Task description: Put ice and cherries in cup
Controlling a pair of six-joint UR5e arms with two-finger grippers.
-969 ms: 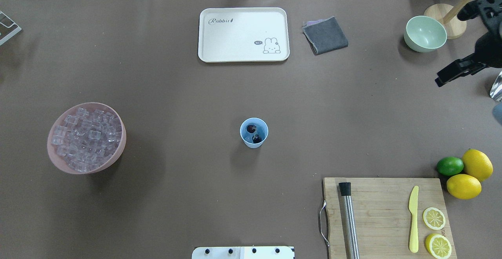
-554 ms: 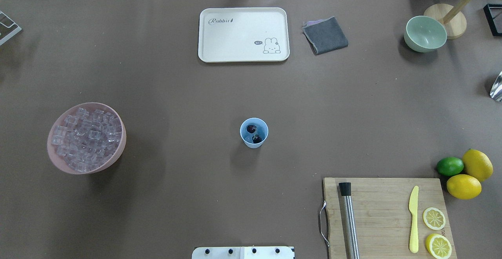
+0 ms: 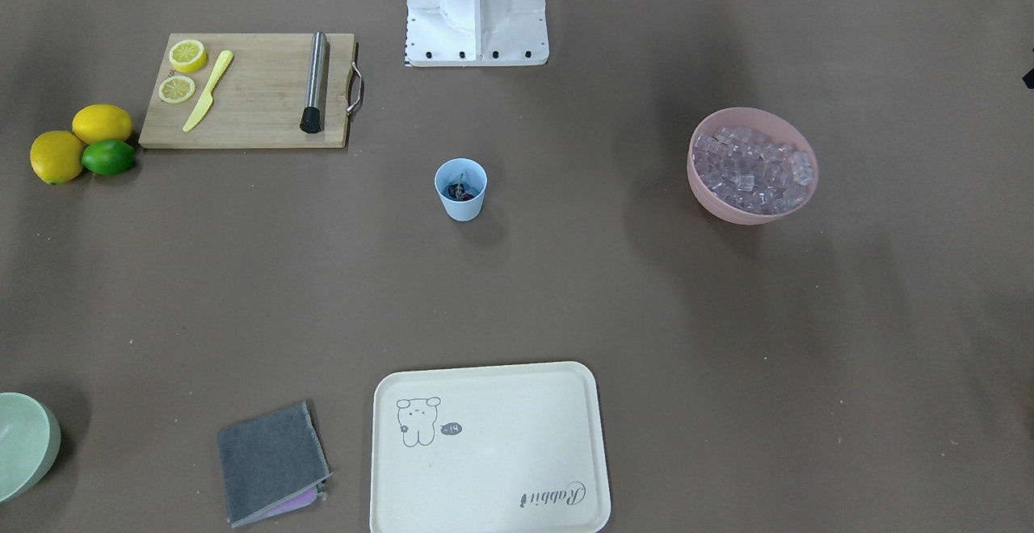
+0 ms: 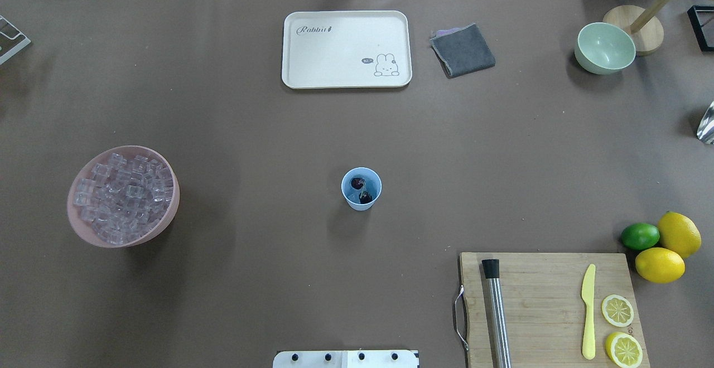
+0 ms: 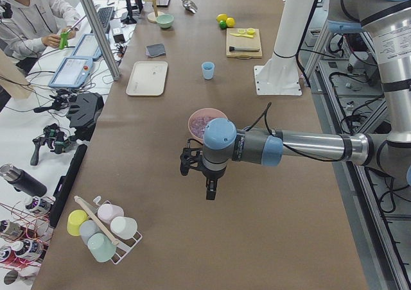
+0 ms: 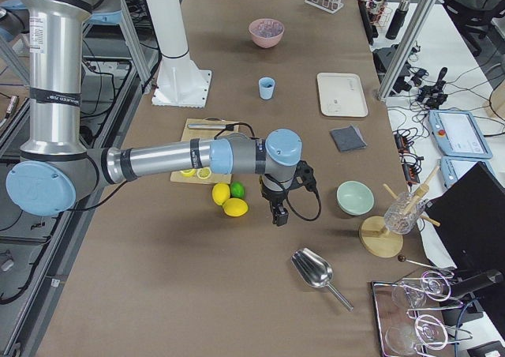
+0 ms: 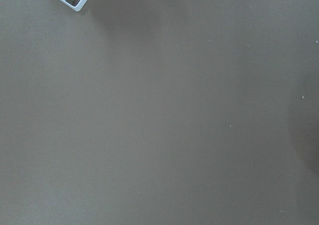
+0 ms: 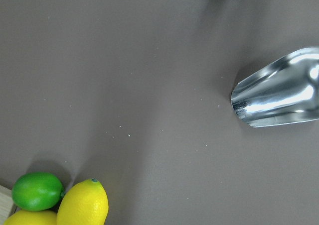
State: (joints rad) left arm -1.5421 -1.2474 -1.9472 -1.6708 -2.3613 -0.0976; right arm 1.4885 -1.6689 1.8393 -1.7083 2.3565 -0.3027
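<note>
Cherries (image 4: 365,197) inside cup (image 4: 357,206), ice (image 4: 120,198) in pink bowl (image 4: 174,203), left claw (image 5: 210,190), right claw (image 6: 278,215), both open

The desk (image 4: 223,106) wears a matt brown, paper-like covering. The cup (image 3: 461,206) is smooth, light blue plastic. The ice (image 4: 120,198) is clear and glassy in a dull pink plastic bowl (image 4: 170,212). The scoop (image 8: 279,93) is mirror-polished metal, the cutting board (image 4: 541,301) pale grained wood, the cloth (image 4: 463,50) grey woven fabric, the tray (image 4: 334,50) matt cream.
</note>
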